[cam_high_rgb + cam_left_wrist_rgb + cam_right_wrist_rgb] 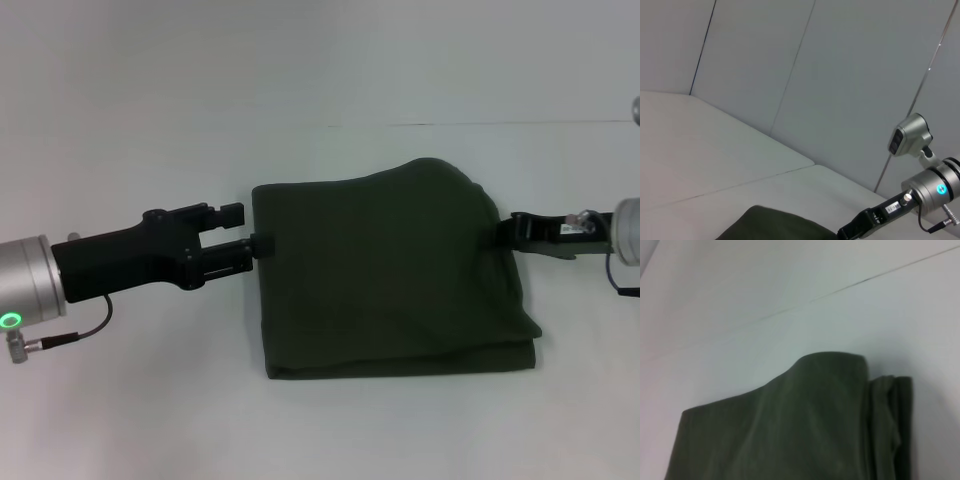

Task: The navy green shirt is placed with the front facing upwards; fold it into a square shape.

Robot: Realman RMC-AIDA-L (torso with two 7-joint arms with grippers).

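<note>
Navy green shirt [390, 270] lies folded into a rough square mid-table, its far right corner humped. Left gripper [245, 228], fingers spread, hovers above its left edge; whether the right gripper [505, 232] grips the right edge, I cannot tell. Pulling away while snagged could drag layers askew.

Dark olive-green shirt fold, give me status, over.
Left gripper open at dark olive-green cotton shirt's left edge. Right gripper at its right edge. Shirt folded, roughly square, far side humped. Nothing obstructing.

Head looks down; left wrist raised, right low, sharing shirt [390, 270].
</note>
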